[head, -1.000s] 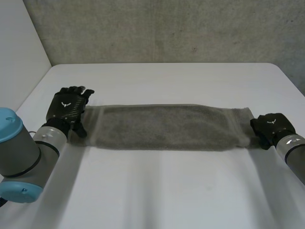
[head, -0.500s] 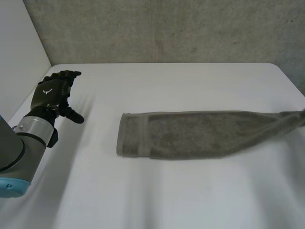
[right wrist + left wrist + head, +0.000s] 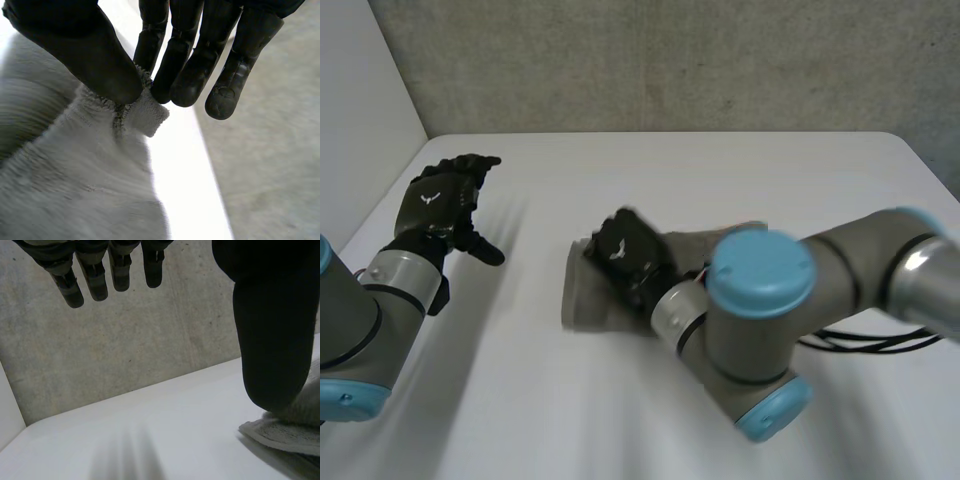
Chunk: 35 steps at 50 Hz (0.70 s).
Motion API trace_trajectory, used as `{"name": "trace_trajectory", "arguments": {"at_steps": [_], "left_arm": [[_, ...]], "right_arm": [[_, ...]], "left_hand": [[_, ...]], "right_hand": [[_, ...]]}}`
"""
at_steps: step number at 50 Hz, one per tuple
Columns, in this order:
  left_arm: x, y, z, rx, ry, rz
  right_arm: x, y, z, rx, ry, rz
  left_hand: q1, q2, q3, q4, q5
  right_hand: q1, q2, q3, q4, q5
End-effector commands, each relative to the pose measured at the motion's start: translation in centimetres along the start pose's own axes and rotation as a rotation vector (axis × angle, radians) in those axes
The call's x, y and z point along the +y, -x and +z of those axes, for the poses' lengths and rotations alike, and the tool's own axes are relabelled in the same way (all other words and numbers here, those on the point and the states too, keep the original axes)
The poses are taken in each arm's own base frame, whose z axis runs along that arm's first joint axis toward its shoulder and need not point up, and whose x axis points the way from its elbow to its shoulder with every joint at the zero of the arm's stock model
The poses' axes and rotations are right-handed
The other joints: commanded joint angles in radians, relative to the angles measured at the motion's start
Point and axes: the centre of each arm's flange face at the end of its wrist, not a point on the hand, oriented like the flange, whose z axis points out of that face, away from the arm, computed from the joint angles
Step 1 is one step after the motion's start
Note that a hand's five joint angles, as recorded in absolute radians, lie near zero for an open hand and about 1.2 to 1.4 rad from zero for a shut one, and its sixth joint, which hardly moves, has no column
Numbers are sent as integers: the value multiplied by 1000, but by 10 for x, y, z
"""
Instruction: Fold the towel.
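Observation:
The grey towel [image 3: 582, 296] lies across the middle of the white table [image 3: 720, 165], doubled over on itself. My right hand [image 3: 630, 255] sits above its left end, the arm reaching across the rest of it. In the right wrist view the right hand [image 3: 95, 55] pinches a towel [image 3: 75, 175] edge between thumb and fingertips [image 3: 182, 92]. My left hand [image 3: 445, 200] hovers over the table's left side, apart from the towel, fingers straight and empty. In the left wrist view the left hand's fingers [image 3: 95, 282] are spread, with the towel [image 3: 287, 430] beyond the thumb.
A grey concrete wall [image 3: 670, 60] stands behind the table and a white wall [image 3: 360, 110] at its left. Bare tabletop [image 3: 570, 420] stretches in front of the towel and behind it.
My right hand has swung leftwards with the towel's right end, bringing it over the left end. The left hand stayed open and rose a little.

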Motion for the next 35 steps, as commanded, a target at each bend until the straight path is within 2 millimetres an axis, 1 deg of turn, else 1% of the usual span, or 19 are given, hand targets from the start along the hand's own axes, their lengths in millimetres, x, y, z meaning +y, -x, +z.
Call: {"name": "trace_trajectory", "arguments": {"at_steps": [1,4,6,7,8,9,12,14,15,17,18,19,21,25,28,30,31,33,35], "left_arm": [[2,-1,1,4,-3,1],[2,-1,1,4,-9,2],[5,-3,2,9,0,1],[5,-3,2,9,1,1],[6,-5,1,16,2,2],[6,-8,0,25,3,2],[6,-13,-1,38,2,2],[4,-22,-3,64,-8,5],[4,-22,-3,64,-8,5],[-1,-34,-5,98,-25,8],[-1,-34,-5,99,-25,8],[-2,-41,-5,122,-32,8],[-5,-50,-6,147,-42,8],[1,-78,-3,224,-31,5],[12,-96,-4,271,-2,23],[19,-102,-4,284,17,45],[20,-102,-4,284,18,45],[34,-109,-4,299,55,106],[41,-112,-5,308,70,136]], "right_arm": [[10,21,4,-46,16,13],[9,22,5,-61,2,16],[8,24,2,-82,-6,40],[8,24,2,-82,-6,40],[6,19,-1,-72,-2,54],[2,9,-4,-53,-1,77],[-5,-2,-12,-29,-7,116],[-11,-37,-31,49,-8,241],[-11,-37,-31,50,-8,241],[5,-76,-48,150,31,396],[5,-76,-49,151,31,397],[15,-92,-57,193,56,459],[25,-102,-65,220,88,514],[60,-96,-84,205,240,586],[71,-92,-89,203,282,592],[100,-87,-97,209,373,597],[101,-87,-97,209,373,597],[124,-78,-100,196,448,577],[132,-74,-100,182,472,564]], "left_hand": [[22,24,25,26,-6],[22,24,25,26,-6],[22,24,25,26,-6],[22,24,25,26,-6],[22,24,25,26,-6],[22,24,25,26,-6],[22,24,25,26,-6],[22,24,25,26,-6],[22,24,25,26,-6],[25,27,28,29,-3],[25,27,28,29,-3],[28,30,31,32,0],[31,33,34,35,3],[39,42,42,43,12],[42,45,45,46,15],[42,45,45,46,15],[42,45,45,46,15],[42,45,45,46,15],[42,45,45,46,15]], "right_hand": [[66,61,53,55,66],[64,59,51,53,64],[-695,-700,-708,-706,-695],[-700,-704,-712,-711,-699],[-1048,-1053,-1061,-1059,-1048],[-1156,-1161,-1169,-1167,-1155],[-1156,-1161,-1169,-1167,-1155],[-1156,-1161,-1169,-1167,-1155],[-1156,-1161,-1169,-1167,-1155],[-1156,-1161,-1169,-1167,-1155],[-1156,-1161,-1169,-1167,-1155],[-1156,-1161,-1169,-1167,-1155],[-1156,-1161,-1169,-1167,-1155],[-1156,-1161,-1169,-1167,-1155],[-1156,-1161,-1169,-1167,-1155],[-1156,-1161,-1169,-1167,-1155],[-1156,-1161,-1169,-1167,-1155],[-1079,-1083,-1091,-1090,-1078],[-1014,-1019,-1027,-1025,-1014]]}}
